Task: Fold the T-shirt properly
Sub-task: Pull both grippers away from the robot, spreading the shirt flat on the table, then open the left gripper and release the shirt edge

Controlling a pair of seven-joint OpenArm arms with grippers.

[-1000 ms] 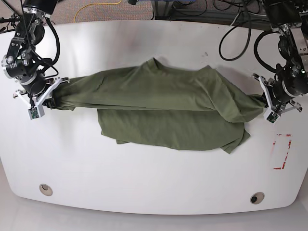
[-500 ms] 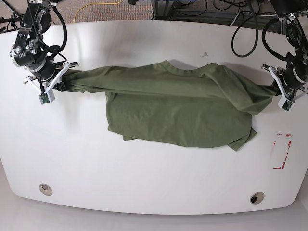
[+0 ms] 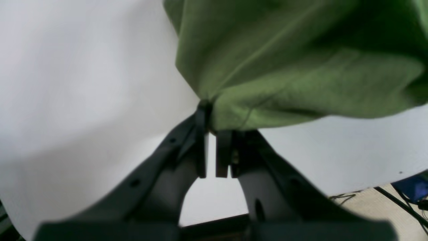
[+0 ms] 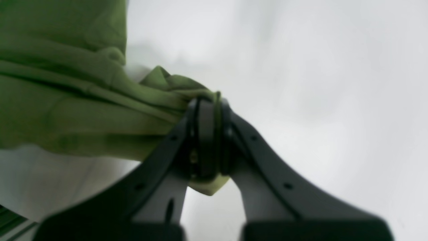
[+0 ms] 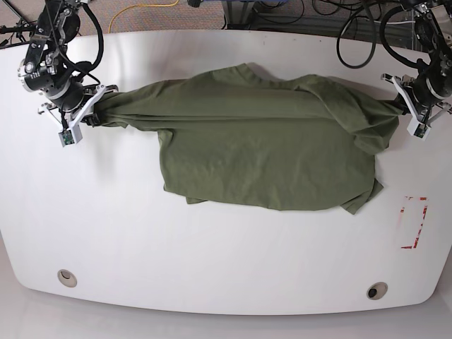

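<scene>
The olive green T-shirt [image 5: 261, 138] is stretched across the far half of the white table [image 5: 212, 254], its lower part draped on the surface. My right gripper [image 5: 90, 111], at the left of the base view, is shut on a bunched edge of the shirt [image 4: 160, 97]. My left gripper [image 5: 406, 106], at the right of the base view, is shut on the opposite edge of the shirt [image 3: 267, 100]. Both pinch points are held just above the table.
A red-outlined marker [image 5: 413, 222] is stuck on the table at the right. Two round holes [image 5: 67, 277] [image 5: 376, 290] sit near the front edge. Cables [image 5: 353, 28] lie behind the table's far edge.
Both grippers have moved toward the far edge of the table, dragging the stretched shirt with them. The shirt's lower part has slid farther back and lies flatter.
</scene>
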